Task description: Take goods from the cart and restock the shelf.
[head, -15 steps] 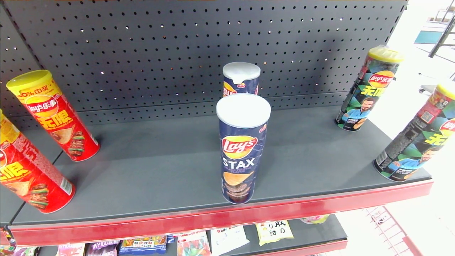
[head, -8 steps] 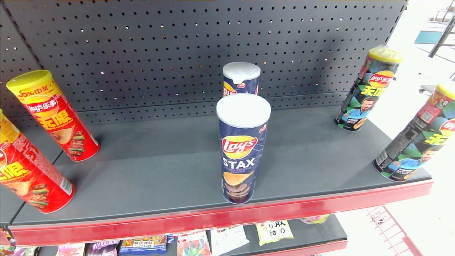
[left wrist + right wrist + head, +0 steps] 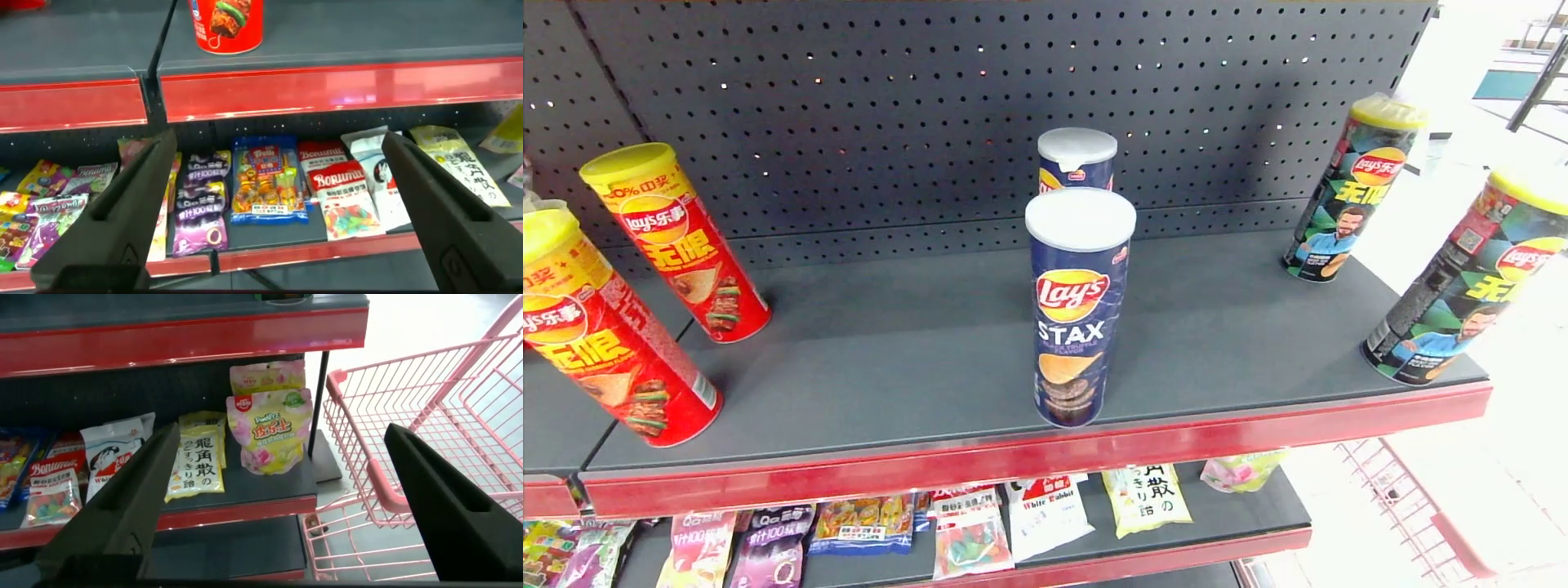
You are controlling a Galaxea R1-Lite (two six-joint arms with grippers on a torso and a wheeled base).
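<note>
Two blue crisp cans stand mid-shelf, one (image 3: 1078, 310) near the red front edge, the other (image 3: 1076, 159) behind it by the pegboard. Two red cans (image 3: 678, 237) (image 3: 605, 335) stand at the left and two black-green cans (image 3: 1352, 192) (image 3: 1462, 286) at the right of the grey shelf (image 3: 890, 351). My left gripper (image 3: 278, 143) is open and holds nothing, below that shelf and facing the snack bags (image 3: 265, 180). My right gripper (image 3: 282, 433) is open with nothing between its fingers, facing the lower shelf's right end beside the pink cart (image 3: 425, 457).
Bare shelf floor lies between the can groups. The lower shelf (image 3: 1217, 531) carries several flat snack bags (image 3: 1045, 514). The pink wire cart (image 3: 1405, 506) stands on the floor to the right of the shelving. A pegboard wall (image 3: 890, 106) backs the shelf.
The whole head picture has shifted: the camera has drawn back, the cans look smaller and more of the lower shelf shows. The cans have not moved on the shelf.
</note>
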